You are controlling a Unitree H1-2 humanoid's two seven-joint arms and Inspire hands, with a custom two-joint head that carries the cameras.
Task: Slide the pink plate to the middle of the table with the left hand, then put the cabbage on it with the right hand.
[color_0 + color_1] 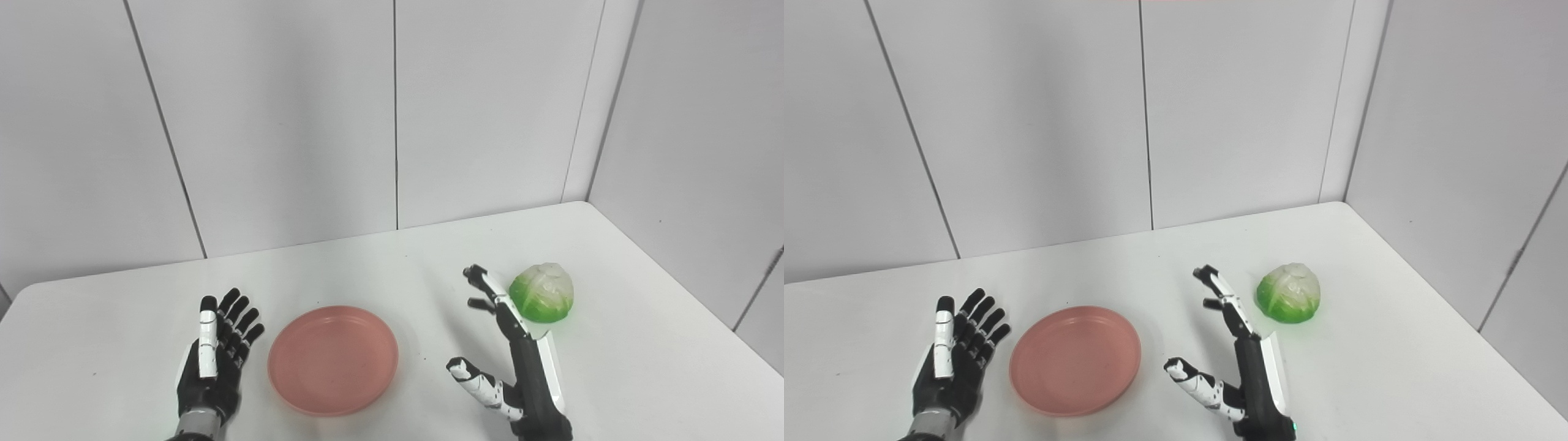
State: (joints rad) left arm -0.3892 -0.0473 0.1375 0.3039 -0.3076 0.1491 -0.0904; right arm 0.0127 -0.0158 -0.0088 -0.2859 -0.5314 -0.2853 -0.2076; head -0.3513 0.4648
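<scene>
2 head-height views down onto table (643,367)

one pink plate (332,360), one cabbage (542,292), one table (643,343), two hands: left hand (214,361), right hand (511,355).

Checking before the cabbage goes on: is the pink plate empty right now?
Empty. The pink plate shows only its bare inside; the cabbage sits on the table to its right, apart from it.
</scene>
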